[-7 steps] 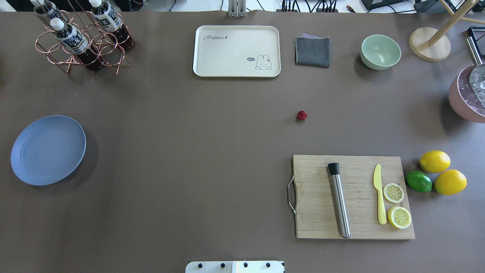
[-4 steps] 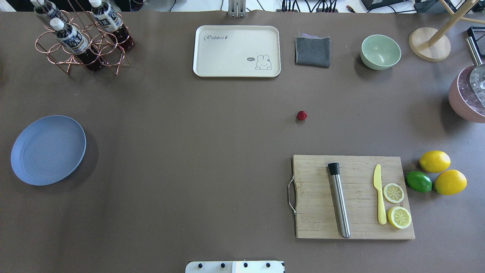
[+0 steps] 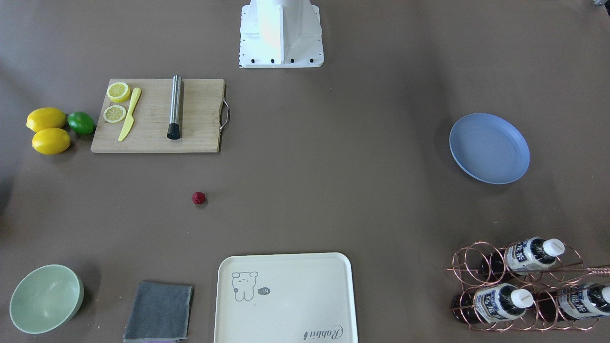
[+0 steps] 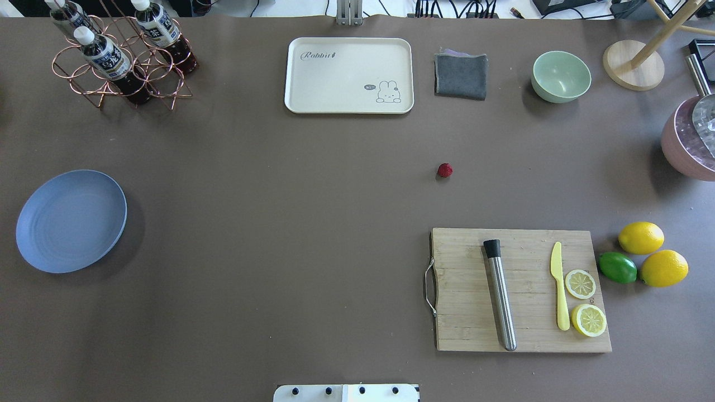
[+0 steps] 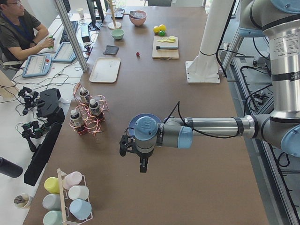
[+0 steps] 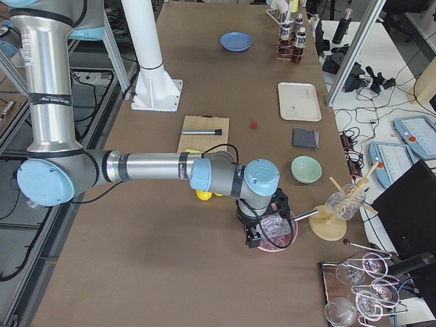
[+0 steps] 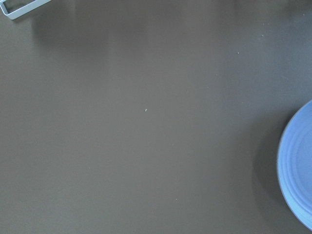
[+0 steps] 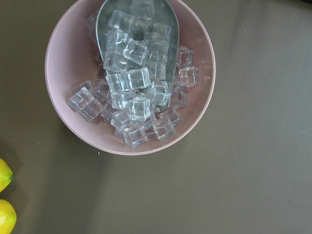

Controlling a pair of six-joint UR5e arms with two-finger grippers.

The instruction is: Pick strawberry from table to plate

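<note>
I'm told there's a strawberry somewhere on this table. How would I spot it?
Find the wooden cutting board on the brown table. Beyond its handle-side corner, toward the grey cloth, the strawberry sits alone on bare tabletop. It is a tiny dark red bumpy ball, far smaller than the lemons and lime.

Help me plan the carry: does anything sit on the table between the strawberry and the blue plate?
Nothing visible does. The strawberry lies alone on the table, and only bare brown surface runs from it to the plate. The tray and cutting board sit off that line.
</note>
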